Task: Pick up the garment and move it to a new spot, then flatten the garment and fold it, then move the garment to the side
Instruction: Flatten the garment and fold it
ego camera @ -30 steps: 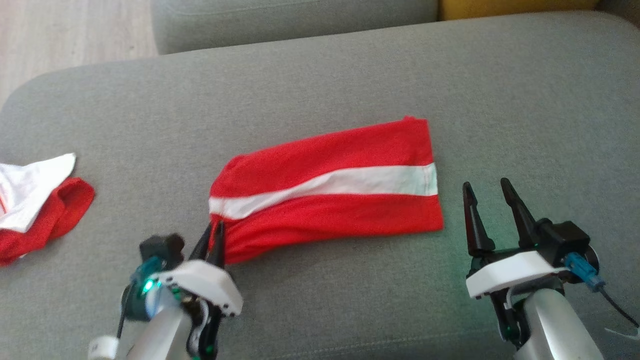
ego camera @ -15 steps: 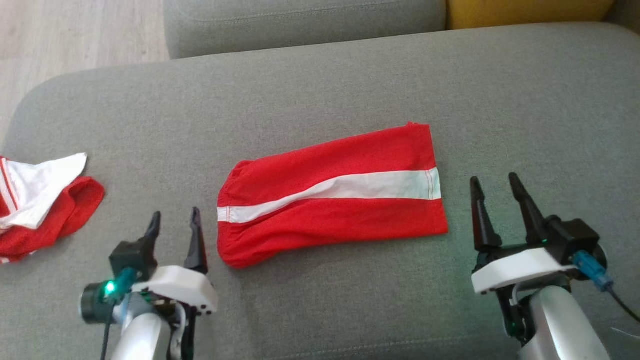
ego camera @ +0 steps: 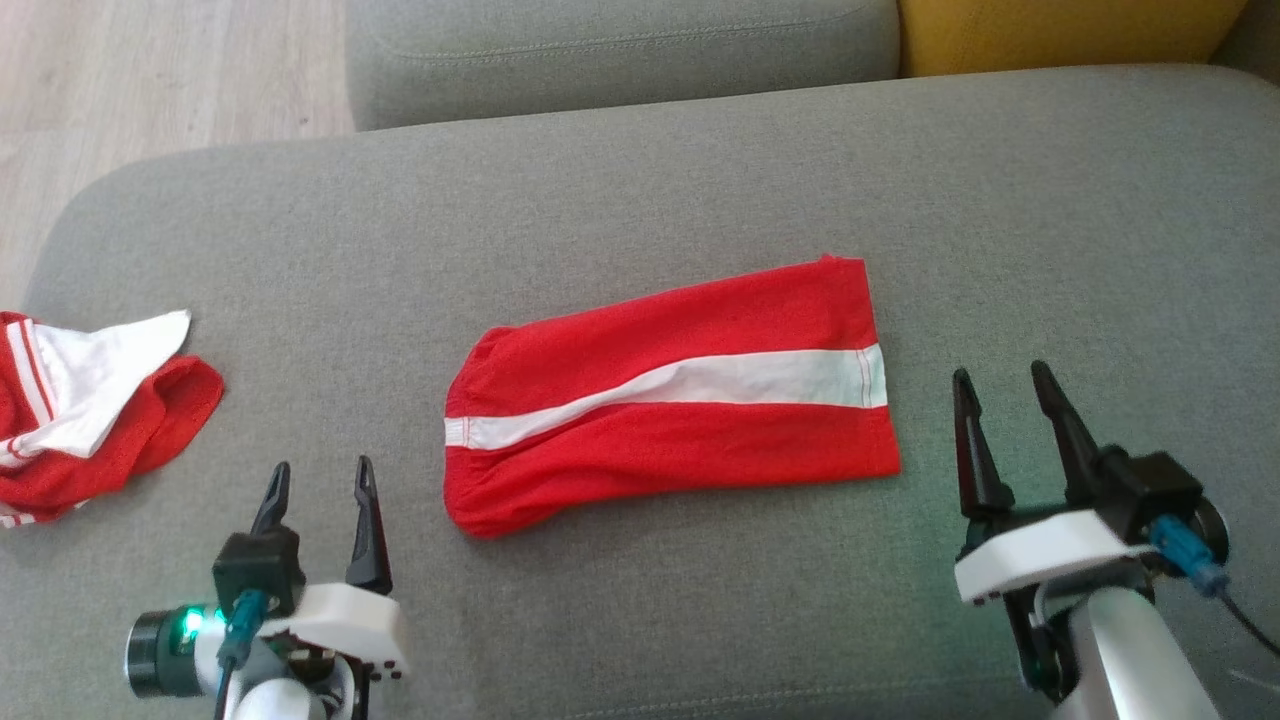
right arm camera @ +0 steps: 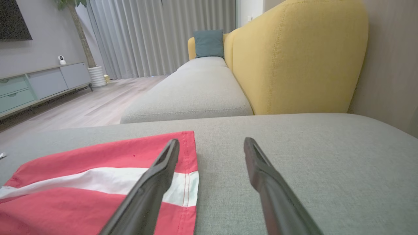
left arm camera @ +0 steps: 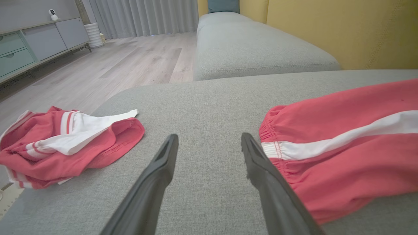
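On the head view: left gripper [ego camera: 322, 465] has its fingers apart with nothing between them. Shorts [ego camera: 670, 390] lie folded flat on the cushion [ego camera: 640, 200], ahead and right of its tips, near but not touching. Jersey [ego camera: 90, 420] sits crumpled well left of those fingers. Right gripper [ego camera: 1001, 370] is also spread and empty, with the shorts' hem near on its left.

Left wrist view: fingers [left arm camera: 163, 163] are spread over bare cushion. Jersey [left arm camera: 65, 143] is left of the left finger. The shorts' waistband [left arm camera: 274, 147] is just beside the right finger.

Right wrist view: fingers [right arm camera: 156, 176] are spread. The shorts' hem corner [right arm camera: 189, 153] lies by the left fingertip, and there is bare cushion between the tips and to the right.

Judgement: the step in hand is backing clear of the shorts, then going back to them to finish folding or move them. Keep the fingers wide and move right, back towards the shorts. Pinch one edge only and lift before carrying, or the cloth will drag.

Against one second ago: the left fingers were pinched on the waistband corner. They have since let go and drawn back. The right gripper is unchanged. The whole picture has shifted, which is camera motion.
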